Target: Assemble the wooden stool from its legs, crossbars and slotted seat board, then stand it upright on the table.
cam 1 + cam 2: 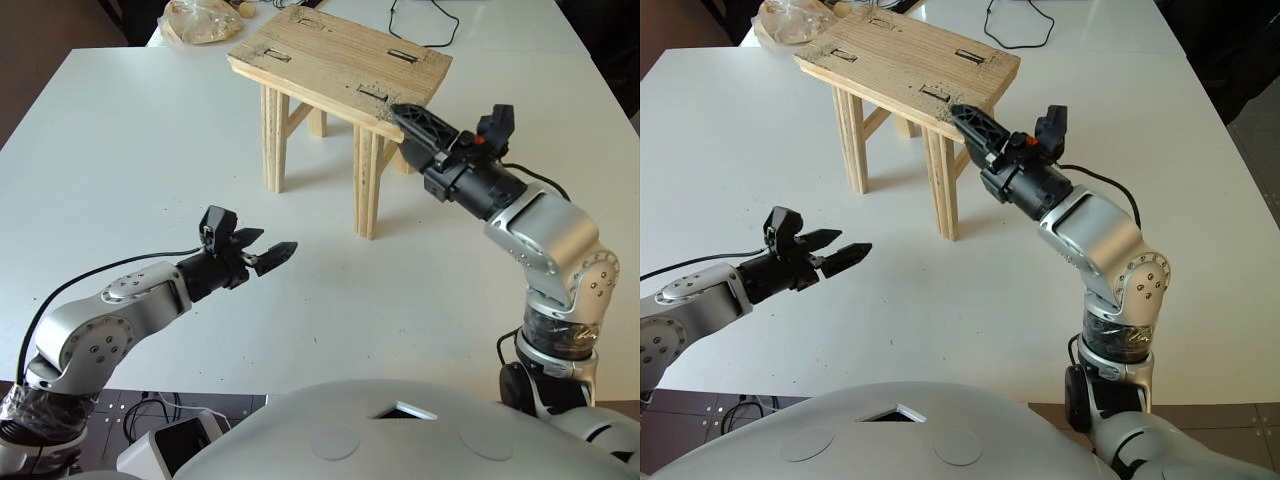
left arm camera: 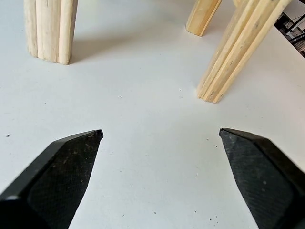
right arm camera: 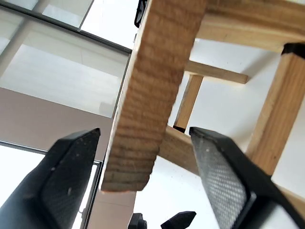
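Left eye view: stool (image 1: 366,170) upright on surface (image 1: 130,150). Right pincer (image 1: 398,115) released, straddling seat board (image 1: 340,55) corner. Left pincer (image 1: 278,243) released, above surface.

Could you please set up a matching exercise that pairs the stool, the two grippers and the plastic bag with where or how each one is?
Things:
1. stool
2. left gripper
3. right gripper
4. plastic bag

Places or states:
A. open, fingers either side of the stool's edge at a corner
B. behind the stool, farthest from the robot
C. upright on its legs
D. open, over bare table in front of the stool

Pairs: 1-C, 2-D, 3-A, 4-B
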Tool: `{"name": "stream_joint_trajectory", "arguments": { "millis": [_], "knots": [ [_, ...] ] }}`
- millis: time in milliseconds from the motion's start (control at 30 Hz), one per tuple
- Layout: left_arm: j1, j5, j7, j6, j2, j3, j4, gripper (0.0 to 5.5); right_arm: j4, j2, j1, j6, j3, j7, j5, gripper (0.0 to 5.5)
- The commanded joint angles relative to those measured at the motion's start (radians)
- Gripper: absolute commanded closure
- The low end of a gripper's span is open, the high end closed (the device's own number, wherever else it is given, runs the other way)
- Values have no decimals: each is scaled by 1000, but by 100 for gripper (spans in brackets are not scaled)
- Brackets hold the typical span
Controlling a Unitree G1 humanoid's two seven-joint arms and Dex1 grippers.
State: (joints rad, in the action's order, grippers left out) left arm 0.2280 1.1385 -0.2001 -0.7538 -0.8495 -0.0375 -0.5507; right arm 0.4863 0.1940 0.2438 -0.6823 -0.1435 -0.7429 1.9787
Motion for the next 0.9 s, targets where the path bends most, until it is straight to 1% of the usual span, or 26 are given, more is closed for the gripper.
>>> {"name": "stream_joint_trajectory", "arguments": {
  "millis": [33, 100, 167, 267, 333, 433, 533, 600, 667, 767, 833, 900],
  "knots": [
    [7, -33, -39, -28, 13, -19, -17, 101, -13, -84, 76, 14, -70, -58, -7, 207],
    [8, -33, -54, -35, 19, -37, -15, 101, -8, -127, 101, 22, -103, -78, -7, 207],
    [10, -37, -64, -41, 30, -50, -11, 101, -25, -119, 107, -8, -134, -69, -7, 207],
    [8, -71, -53, -38, 62, -56, 4, 101, -112, -22, 73, -103, -175, -7, -7, 207],
    [-9, -110, -35, -31, 87, -52, 20, 101, -193, 64, 25, -156, -188, 35, -7, 207],
    [-29, -178, -33, -16, 116, -45, 41, 101, -289, 129, -19, -173, -205, 81, -7, 207],
    [-43, -259, -43, 11, 141, -42, 66, 101, -326, 173, -36, -153, -198, 134, -32, 207],
    [-51, -338, -44, 60, 167, -33, 85, 101, -352, 201, -44, -145, -185, 190, -144, 207],
    [-63, -441, -39, 128, 196, -2, 111, 101, -398, 194, -51, -111, -183, 234, -243, 207],
    [-73, -562, -44, 211, 236, 32, 159, 101, -397, 220, -71, -66, -139, 375, -475, 207],
    [-85, -601, -16, 265, 302, 15, 217, 101, -400, 279, -96, 89, 15, 522, -841, 207],
    [-103, -674, 8, 339, 341, 18, 309, 101, -468, 297, -131, 248, 137, 597, -1120, 207]
  ]
}}
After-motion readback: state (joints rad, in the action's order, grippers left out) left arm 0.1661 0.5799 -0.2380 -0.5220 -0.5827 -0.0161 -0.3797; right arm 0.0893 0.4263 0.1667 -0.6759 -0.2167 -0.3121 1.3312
